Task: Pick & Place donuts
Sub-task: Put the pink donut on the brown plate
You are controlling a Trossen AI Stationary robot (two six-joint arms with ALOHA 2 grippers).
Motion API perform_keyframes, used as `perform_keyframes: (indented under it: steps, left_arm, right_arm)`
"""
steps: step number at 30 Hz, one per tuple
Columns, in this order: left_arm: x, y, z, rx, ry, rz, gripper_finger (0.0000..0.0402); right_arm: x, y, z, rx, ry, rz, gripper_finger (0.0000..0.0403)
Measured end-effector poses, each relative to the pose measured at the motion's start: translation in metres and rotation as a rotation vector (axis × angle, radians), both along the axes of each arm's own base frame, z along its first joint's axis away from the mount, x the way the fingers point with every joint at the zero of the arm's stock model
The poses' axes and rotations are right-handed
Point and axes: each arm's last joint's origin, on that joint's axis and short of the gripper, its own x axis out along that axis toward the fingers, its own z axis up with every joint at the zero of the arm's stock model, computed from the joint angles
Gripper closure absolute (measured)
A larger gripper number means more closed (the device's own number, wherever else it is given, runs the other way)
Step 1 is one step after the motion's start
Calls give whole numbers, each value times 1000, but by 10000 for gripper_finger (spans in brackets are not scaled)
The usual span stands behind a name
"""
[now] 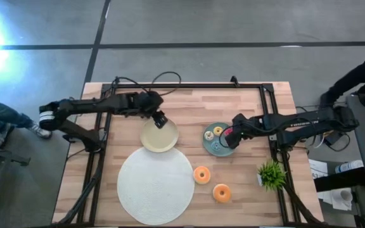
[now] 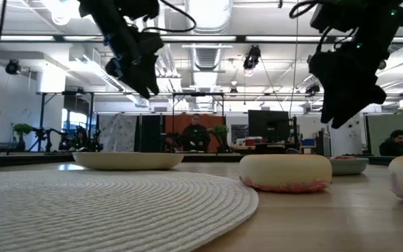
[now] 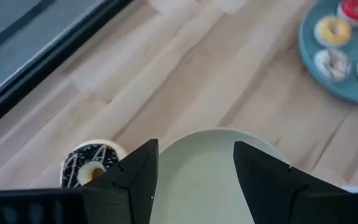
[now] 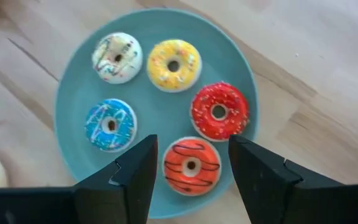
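Glossy icing covers 5 small ring donuts on the round teal plate (image 4: 73, 155): a white donut (image 4: 117, 57), a yellow donut (image 4: 174, 65), a red donut (image 4: 219, 111), a blue donut (image 4: 110, 124) and an orange donut with dark stripes (image 4: 191, 166), set in a loose ring without touching. The right gripper (image 4: 190, 163) hangs over this plate with its 2 dark fingers spread apart, the striped orange donut showing between them; it holds nothing.

2 more donuts lie upside down on the bare wood, one (image 1: 201, 175) just beside the edge of the mat and the other (image 1: 221, 192) nearer the front of the table. 1 dark donut with white drizzle (image 3: 91, 163) sits on the wood just beside the beige plate (image 1: 159, 137), a smooth shallow round dish. The left gripper (image 3: 194, 163) hovers over that plate's far rim, its fingers wide and empty.

1 large white mat (image 1: 155, 185), round and woven in fine concentric ribs, lies in front of the beige plate. 1 small green plant (image 1: 272, 173) with spiky leaves stands near the table's right edge. The table (image 1: 246, 209) is pale wooden planking.
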Motion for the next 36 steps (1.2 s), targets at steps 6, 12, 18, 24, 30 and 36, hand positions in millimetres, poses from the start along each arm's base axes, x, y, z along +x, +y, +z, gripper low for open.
perform_keyframes:
  steps: [6, 12, 18, 24, 30, 36]
  left_arm:
    - [-6, -7, -7, -43, -54, -48, 218]
    - [0, -13, -16, -63, -20, -88, 218]
    - [1, -15, -16, -59, -17, -105, 218]
    - [11, -38, -12, -48, -68, -300, 219]
    - [30, -81, -19, 48, -81, -531, 219]
    - [49, -125, -35, 112, -114, -684, 219]
  right_arm:
    - [3, 1, 1, 70, -14, 27, 213]
    - [5, 4, 3, 70, -19, 57, 213]
    - [11, 18, 15, 82, -60, 176, 213]
    - [12, 34, 20, 75, -81, 275, 213]
    - [12, 42, 21, 80, -91, 297, 213]
    - [12, 51, 23, 76, -98, 352, 213]
